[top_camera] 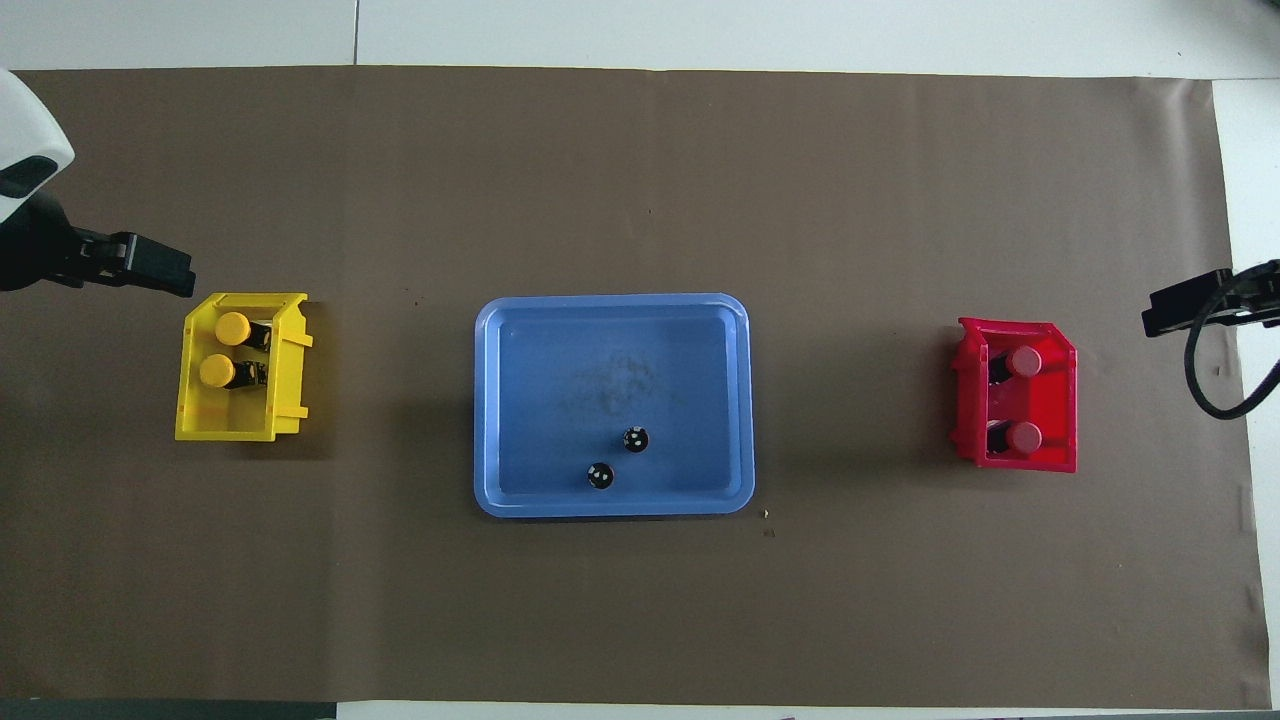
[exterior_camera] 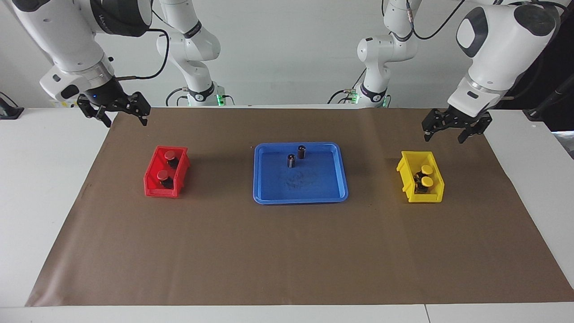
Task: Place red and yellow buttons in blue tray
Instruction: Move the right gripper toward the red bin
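Two red buttons [exterior_camera: 167,167] binned, two yellow buttons [exterior_camera: 425,175] binned; blue tray [exterior_camera: 269,188] has none.

I can't see the whole lower bodies of the red buttons [exterior_camera: 169,155] or yellow buttons [exterior_camera: 426,170]; bin walls hide part of them. The overhead view's edges cut off both tools.

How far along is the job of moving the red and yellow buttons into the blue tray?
Nothing is done yet. The blue tray holds only two dark cylinders. Both red buttons lie in the red bin, both yellow buttons in the yellow bin. The left gripper and right gripper hang open, empty.
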